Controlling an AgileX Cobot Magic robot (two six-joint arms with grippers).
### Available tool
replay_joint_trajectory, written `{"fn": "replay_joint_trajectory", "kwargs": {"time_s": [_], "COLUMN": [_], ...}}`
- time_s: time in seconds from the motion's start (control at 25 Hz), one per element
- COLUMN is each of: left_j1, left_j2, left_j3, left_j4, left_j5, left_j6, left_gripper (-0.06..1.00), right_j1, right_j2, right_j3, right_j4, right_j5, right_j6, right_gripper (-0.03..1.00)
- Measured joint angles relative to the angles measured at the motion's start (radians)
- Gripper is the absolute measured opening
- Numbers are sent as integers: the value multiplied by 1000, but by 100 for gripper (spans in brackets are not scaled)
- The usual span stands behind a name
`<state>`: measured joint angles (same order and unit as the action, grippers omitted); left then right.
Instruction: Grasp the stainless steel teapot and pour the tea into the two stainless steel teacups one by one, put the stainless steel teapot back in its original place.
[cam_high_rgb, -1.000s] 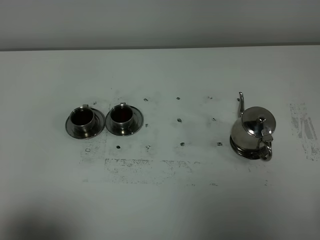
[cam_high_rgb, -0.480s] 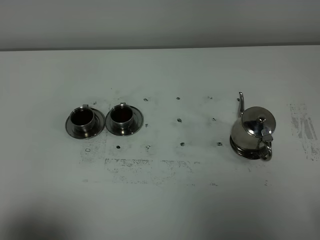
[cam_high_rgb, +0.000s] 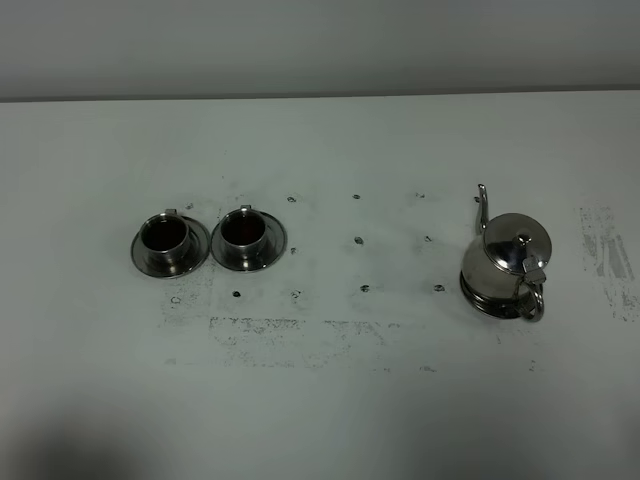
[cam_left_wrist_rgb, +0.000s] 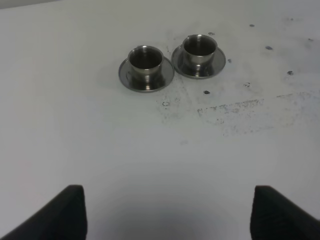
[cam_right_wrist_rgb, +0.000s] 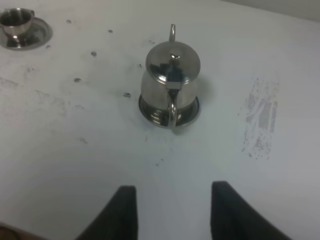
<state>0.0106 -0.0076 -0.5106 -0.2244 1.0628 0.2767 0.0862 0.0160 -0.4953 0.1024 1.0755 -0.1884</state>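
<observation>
While the stainless steel teapot (cam_high_rgb: 506, 262) stands upright on its round base (cam_high_rgb: 497, 300) on the white table (cam_high_rgb: 330, 400), neither arm shows in the high view. Taking the teapot as the landmark, its thin spout (cam_high_rgb: 482, 206) points toward the far edge of the table and its ring handle (cam_high_rgb: 533, 300) faces the near edge. The two stainless steel teacups sit well apart from the teapot, off to its left in the high view, each on its own saucer. The nearer cup (cam_high_rgb: 243, 231) and the farther cup (cam_high_rgb: 164, 236) stand just beside each other, their saucers nearly touching. No tea shows inside either cup. A scuffed patch (cam_high_rgb: 606, 250) marks the table on the teapot's other side, and small dark dots (cam_high_rgb: 358, 241) speckle the surface between teapot and cups.

In the right wrist view, the right gripper (cam_right_wrist_rgb: 170, 212) is spread apart and empty, with the teapot (cam_right_wrist_rgb: 171, 75) ahead of its dark fingers (cam_right_wrist_rgb: 125, 210), handle toward it, clear of contact. In the left wrist view, the left gripper (cam_left_wrist_rgb: 167, 212) is likewise spread wide and holds nothing, with both cups (cam_left_wrist_rgb: 145, 58) well ahead of it.
</observation>
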Motion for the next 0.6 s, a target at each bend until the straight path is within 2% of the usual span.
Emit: {"fn": "replay_joint_trajectory", "kwargs": {"time_s": [0.6], "left_j1": [0], "left_j2": [0], "left_j3": [0], "left_j4": [0], "left_j5": [0], "left_j6": [2], "left_gripper": [65], "right_j1": [1], "right_j2": [0], "right_j3": [0], "right_j4": [0], "right_j5": [0], "right_j6": [0], "right_gripper": [25]}}
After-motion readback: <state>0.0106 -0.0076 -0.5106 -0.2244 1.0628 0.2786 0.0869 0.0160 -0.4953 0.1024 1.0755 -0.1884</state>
